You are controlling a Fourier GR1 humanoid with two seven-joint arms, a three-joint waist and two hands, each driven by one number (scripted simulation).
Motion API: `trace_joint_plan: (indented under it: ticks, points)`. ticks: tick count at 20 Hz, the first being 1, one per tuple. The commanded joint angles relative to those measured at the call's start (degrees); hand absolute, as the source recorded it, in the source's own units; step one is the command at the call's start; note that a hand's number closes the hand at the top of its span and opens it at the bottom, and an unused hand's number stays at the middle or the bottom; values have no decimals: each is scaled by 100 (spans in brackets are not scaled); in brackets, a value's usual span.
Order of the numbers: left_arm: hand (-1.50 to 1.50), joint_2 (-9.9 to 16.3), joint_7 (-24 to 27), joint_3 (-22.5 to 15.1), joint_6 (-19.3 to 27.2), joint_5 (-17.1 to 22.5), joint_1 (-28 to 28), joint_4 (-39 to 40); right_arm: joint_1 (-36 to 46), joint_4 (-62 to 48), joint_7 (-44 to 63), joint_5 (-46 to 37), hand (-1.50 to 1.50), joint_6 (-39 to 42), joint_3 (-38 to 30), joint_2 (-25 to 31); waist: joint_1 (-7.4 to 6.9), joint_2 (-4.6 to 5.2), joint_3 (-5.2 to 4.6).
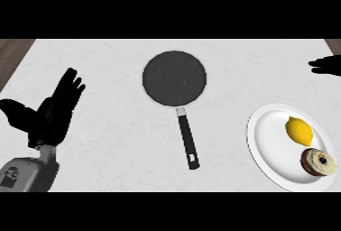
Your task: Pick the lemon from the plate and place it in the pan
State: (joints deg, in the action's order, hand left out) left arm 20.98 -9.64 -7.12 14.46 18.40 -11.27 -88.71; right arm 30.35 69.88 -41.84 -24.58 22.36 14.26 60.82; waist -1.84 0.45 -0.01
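On the white plate at the right of the counter, the lemon lies toward the far side, with a frosted doughnut just beside it on the near side. The black pan sits well apart from them at the middle of the counter, nothing in it, its handle pointing back toward the robot.

The main risk from here is the doughnut: it lies so near the lemon that fingers closing from the near side could nudge it or catch it along with the fruit. The lemon is also rounded and smooth, so it would likely roll on the plate if touched off-centre, and a roll could carry it toward the plate's edge. On the carry, a low pass could clip the pan's rim and shift the pan.

The right hand shows only as a dark shape at the right edge, beyond the plate and apart from the lemon; it appears to hold nothing, its fingers straight and open. The left hand rests at the left of the counter, fingers straight and pointing up, thumb spread, empty and released.
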Motion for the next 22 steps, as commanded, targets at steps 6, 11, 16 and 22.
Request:
trace_joint_plan:
  ticks: [6, 11, 16, 22]
  points:
    - [0, 67, -60, 130, -92, -53, -47, 30, 211, 274, 200, -1732, -150, 561, 1415, 223, 78, -33, -5]
    - [0, 21, 310, 310, -411, -59, 275, 181, 502, 241, 228, -2123, -150, 871, 1364, -127, 115, -34, -3]
    - [0, -296, -77, 115, 76, -354, 222, -124, -89, 979, 328, -2690, -150, 118, 1307, 326, 201, -55, 0]
    - [0, -141, -675, 284, 85, -402, 219, -658, -665, 1675, 1028, -3067, -150, 57, 948, -16, 209, -63, 2]
